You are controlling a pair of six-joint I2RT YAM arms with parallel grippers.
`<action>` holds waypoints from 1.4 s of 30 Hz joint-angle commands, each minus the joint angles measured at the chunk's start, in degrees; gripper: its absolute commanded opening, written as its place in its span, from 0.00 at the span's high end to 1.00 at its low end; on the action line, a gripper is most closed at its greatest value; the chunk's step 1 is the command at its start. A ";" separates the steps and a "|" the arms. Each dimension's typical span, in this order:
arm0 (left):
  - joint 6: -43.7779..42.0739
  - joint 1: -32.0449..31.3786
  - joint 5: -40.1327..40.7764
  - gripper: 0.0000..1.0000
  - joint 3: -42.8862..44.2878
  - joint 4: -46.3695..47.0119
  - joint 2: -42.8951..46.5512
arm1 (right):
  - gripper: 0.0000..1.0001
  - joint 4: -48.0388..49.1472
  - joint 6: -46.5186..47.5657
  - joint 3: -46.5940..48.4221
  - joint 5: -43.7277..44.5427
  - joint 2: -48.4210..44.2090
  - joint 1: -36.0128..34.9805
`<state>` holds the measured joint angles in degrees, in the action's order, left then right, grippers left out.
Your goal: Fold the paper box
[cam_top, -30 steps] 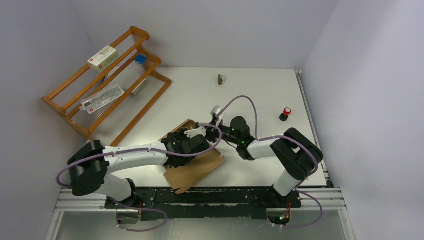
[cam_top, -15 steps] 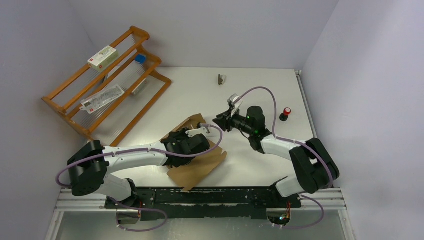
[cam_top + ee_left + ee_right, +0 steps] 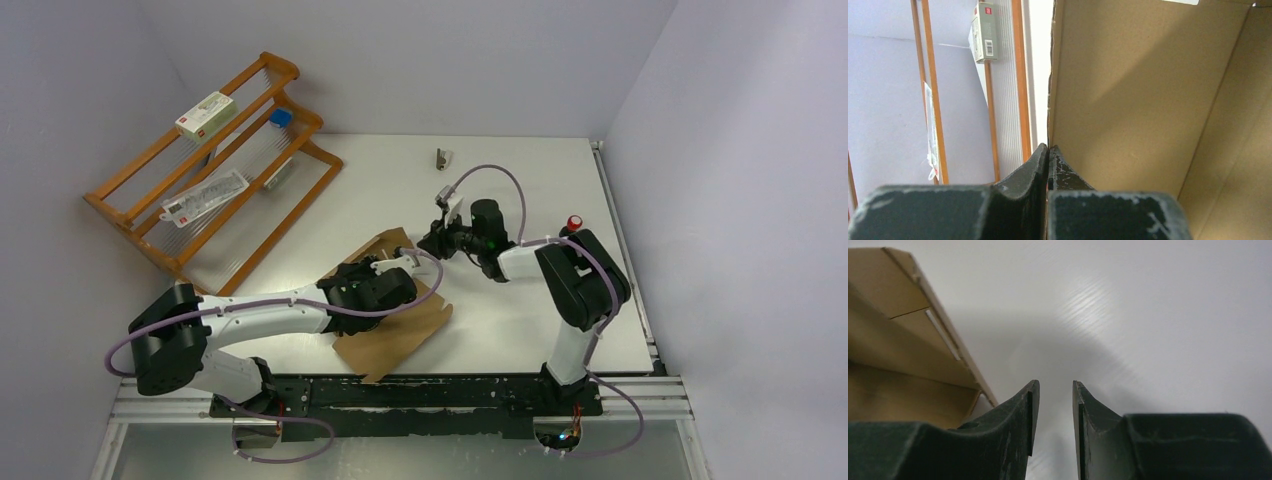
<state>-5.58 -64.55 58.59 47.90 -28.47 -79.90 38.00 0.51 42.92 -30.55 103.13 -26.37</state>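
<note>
The paper box (image 3: 400, 325) is a brown cardboard sheet lying near the table's front, with one flap raised at its far left. My left gripper (image 3: 352, 285) is shut on the edge of that raised flap. In the left wrist view the left gripper (image 3: 1048, 148) has its tips pressed together on the paper box (image 3: 1148, 100), whose thin edge runs up from between them. My right gripper (image 3: 430, 246) hovers open just off the box's far right corner. Seen from the right wrist, the right gripper (image 3: 1055, 385) holds nothing, and the paper box (image 3: 893, 340) sits to its left.
A wooden rack (image 3: 215, 165) stands at the back left, holding a white carton with red print (image 3: 205, 113), a flat packet (image 3: 205, 197) and a blue-capped item (image 3: 281, 118). A small metal clip (image 3: 442, 158) lies at the back. A red-topped black knob (image 3: 573, 226) sits to the right.
The right gripper left the box, swung out to the right, then came back near the box's far right corner with its jaws wider. The left gripper kept its pinch on the flap.
</note>
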 commanded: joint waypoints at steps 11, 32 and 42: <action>-4.70 0.13 1.92 0.95 -1.15 1.30 0.44 | 0.64 9.08 -3.90 -2.44 -20.21 1.07 -3.85; -4.90 -0.43 1.55 0.95 -2.45 1.73 3.71 | 0.56 20.52 -9.55 -5.47 -23.37 2.94 -5.77; -6.90 -0.51 0.33 0.95 -3.53 3.33 5.63 | 0.56 11.81 -4.95 -6.57 -21.24 -5.04 0.71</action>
<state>-10.81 -64.73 59.59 44.95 -27.57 -76.38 53.54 -7.40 36.64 -52.80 102.69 -28.21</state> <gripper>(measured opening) 0.060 0.440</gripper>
